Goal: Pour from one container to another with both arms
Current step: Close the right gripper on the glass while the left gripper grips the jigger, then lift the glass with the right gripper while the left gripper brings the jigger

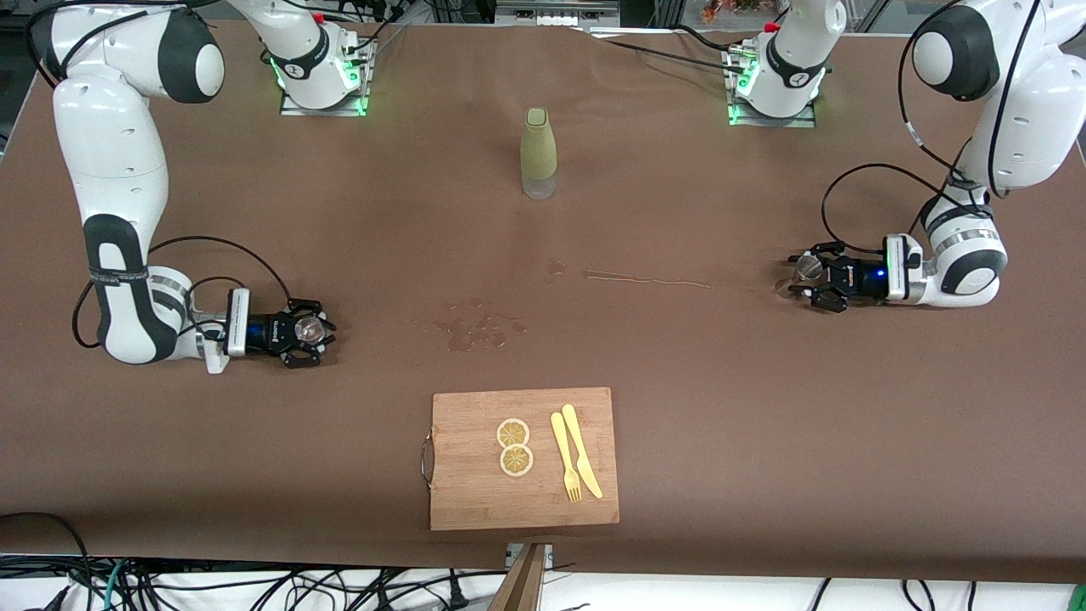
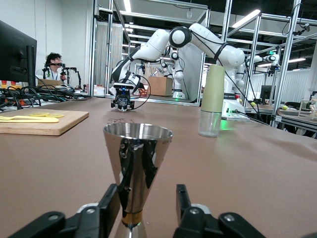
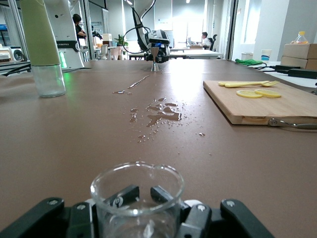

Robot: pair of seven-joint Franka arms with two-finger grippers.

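A clear glass beaker (image 1: 310, 326) stands on the brown table toward the right arm's end. My right gripper (image 1: 319, 331) lies low at table level, shut on it. In the right wrist view the beaker (image 3: 136, 210) fills the gap between the fingers (image 3: 79, 218). Toward the left arm's end stands a metal jigger (image 1: 808, 268), with my left gripper (image 1: 800, 277) open around it. In the left wrist view the jigger (image 2: 137, 148) is upright, one finger (image 2: 110, 198) against its waist and the other finger clear of it.
A green-sleeved bottle (image 1: 539, 153) stands between the arm bases. Water puddles (image 1: 475, 331) and a wet streak (image 1: 645, 278) lie mid-table. A wooden cutting board (image 1: 475, 496) with two lemon slices, a yellow fork and a knife sits near the front edge.
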